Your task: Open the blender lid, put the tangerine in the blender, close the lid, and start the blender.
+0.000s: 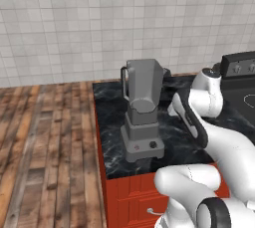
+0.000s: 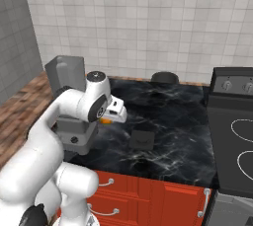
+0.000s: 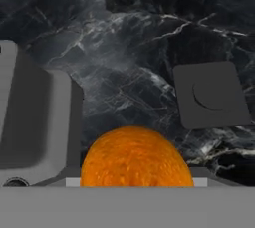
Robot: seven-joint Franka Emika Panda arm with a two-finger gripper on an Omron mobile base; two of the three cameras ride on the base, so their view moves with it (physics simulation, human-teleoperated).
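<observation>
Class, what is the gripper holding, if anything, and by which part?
The gripper is shut on the tangerine, apparently across its round sides; the contact points themselves are hidden.

We see a bright orange tangerine (image 3: 135,158), a dark grey lid (image 3: 211,95) and a grey blender (image 1: 143,110) with a black knob (image 1: 153,145) and red button (image 1: 137,147), on a black white-veined marble counter (image 2: 173,116) above red cabinets (image 2: 158,195).

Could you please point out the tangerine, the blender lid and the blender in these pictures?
tangerine (image 3: 134,158): hand view, middle of its orange peel.
blender lid (image 3: 211,95): hand view, flat top, lying on the counter.
blender (image 1: 144,85): left base view, front wall of the grey jar.
</observation>
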